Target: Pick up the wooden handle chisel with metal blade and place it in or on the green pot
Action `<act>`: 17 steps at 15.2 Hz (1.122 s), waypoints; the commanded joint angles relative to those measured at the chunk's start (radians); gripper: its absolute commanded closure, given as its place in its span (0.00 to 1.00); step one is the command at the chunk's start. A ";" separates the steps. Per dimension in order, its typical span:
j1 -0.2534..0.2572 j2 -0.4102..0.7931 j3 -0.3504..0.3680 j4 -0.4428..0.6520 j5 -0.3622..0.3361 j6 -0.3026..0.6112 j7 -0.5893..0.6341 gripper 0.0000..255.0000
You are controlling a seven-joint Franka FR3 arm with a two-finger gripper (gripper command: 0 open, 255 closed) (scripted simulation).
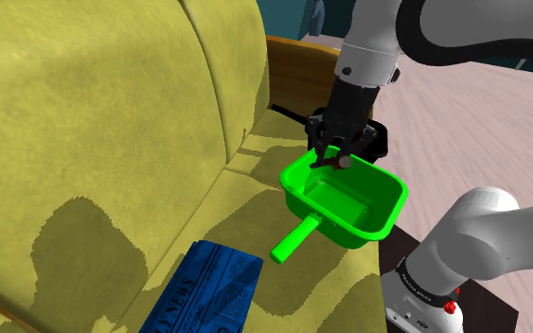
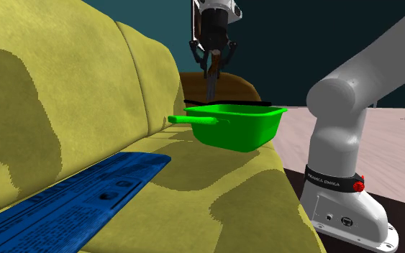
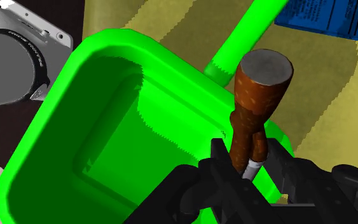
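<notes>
My gripper [image 1: 336, 154] is shut on the chisel [image 3: 256, 102], clasping it where the brown wooden handle meets the metal blade. The metal blade hangs down below the fingers [image 3: 216, 154]. The bright green pot [image 1: 385, 201] sits on the yellow sofa seat, its straight handle [image 1: 292, 241] pointing toward the blue book. In the wrist view the chisel hangs over the pot's rim [image 3: 171, 60] on the side where the pot's handle joins. In the second exterior view the gripper [image 2: 214, 60] holds the chisel [image 2: 212, 80] just above the pot [image 2: 237, 129].
A blue printed book [image 1: 209, 289] lies on the seat in front of the pot. The sofa backrest [image 1: 103, 113] rises at the shoulder view's left. The arm's white base [image 2: 341, 201] stands beside the seat edge. A wooden armrest [image 1: 297, 61] is at the sofa's far end.
</notes>
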 commanded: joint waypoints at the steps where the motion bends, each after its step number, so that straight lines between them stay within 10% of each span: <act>1: 0.024 -0.091 -0.013 -0.044 0.012 -0.047 0.008 1.00; 17: 0.046 -0.112 0.042 -0.261 0.067 0.146 -0.020 1.00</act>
